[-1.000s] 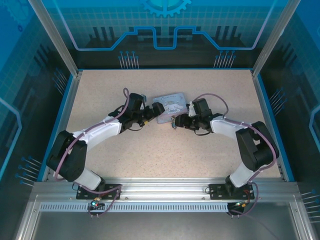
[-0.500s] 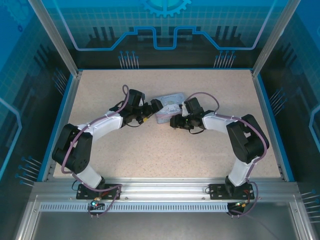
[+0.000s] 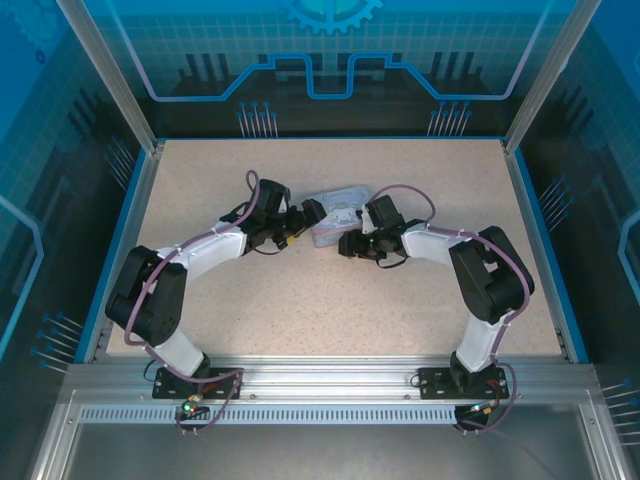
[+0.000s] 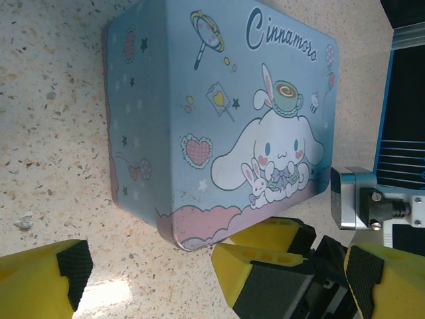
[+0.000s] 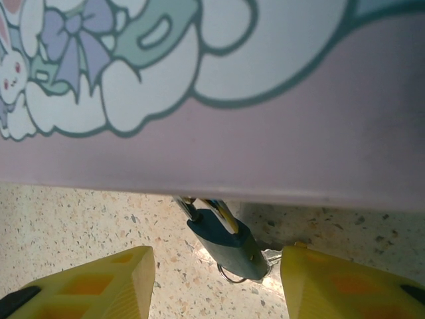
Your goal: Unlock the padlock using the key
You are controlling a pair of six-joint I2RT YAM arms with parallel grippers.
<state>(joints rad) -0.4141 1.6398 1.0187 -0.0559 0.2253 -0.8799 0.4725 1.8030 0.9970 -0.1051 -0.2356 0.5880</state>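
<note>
Right gripper [image 5: 219,282] sits low at the tin's [image 4: 199,113] near edge, jaws apart, with the padlock [image 5: 224,240] between them and untouched. The lock hangs off the tin's front edge, its body tilted down toward the table [image 5: 80,212]. A thin wire ring [image 5: 230,274] peeks out beneath it; I cannot make out the key itself. Left gripper [image 3: 306,214] is spread wide and empty by the tin's other corner. The step looks like closing in on the lock. Next it needs a square pinch on the body without shoving the tin.

The tin box [image 3: 337,212] lies on the table [image 3: 300,310]. The padlock [image 5: 226,242] hangs at the tin's near edge. The left gripper [image 3: 308,216] is left of the tin. The right gripper [image 3: 347,243] is just before it.
</note>
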